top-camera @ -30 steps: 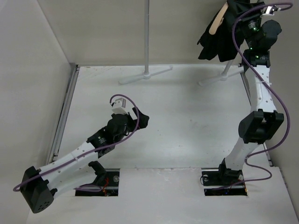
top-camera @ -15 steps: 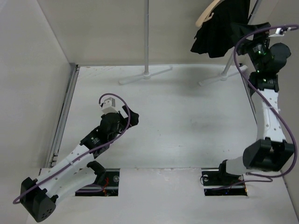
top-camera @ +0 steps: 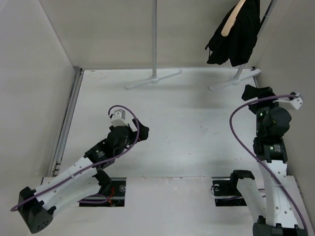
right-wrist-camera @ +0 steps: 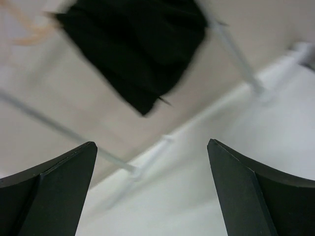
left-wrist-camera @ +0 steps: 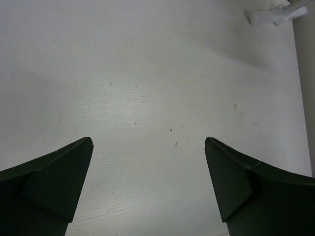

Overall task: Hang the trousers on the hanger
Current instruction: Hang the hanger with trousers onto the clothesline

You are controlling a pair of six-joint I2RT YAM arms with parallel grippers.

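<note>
The black trousers (top-camera: 235, 39) hang draped over the pale wooden hanger (top-camera: 231, 20) at the back right, up on the white rack. In the right wrist view the trousers (right-wrist-camera: 140, 44) show blurred at the top, with the hanger (right-wrist-camera: 29, 32) a faint tan streak at the upper left. My right gripper (top-camera: 256, 91) is open and empty, high over the table, well in front of and below the trousers. In its own view the right gripper (right-wrist-camera: 151, 147) has nothing between the fingers. My left gripper (top-camera: 142, 130) is open over bare table at the left; the left gripper (left-wrist-camera: 148, 145) holds nothing.
Two white rack poles with crossed feet stand at the back: one in the middle (top-camera: 154, 73), one at the right (top-camera: 236, 78). A rack foot (left-wrist-camera: 275, 14) shows at the top right of the left wrist view. Walls close the left, back and right sides.
My right arm has let go of the trousers and drawn back and down from the rack. The trousers and hanger swung left, then back. My left arm pulled back slightly.
</note>
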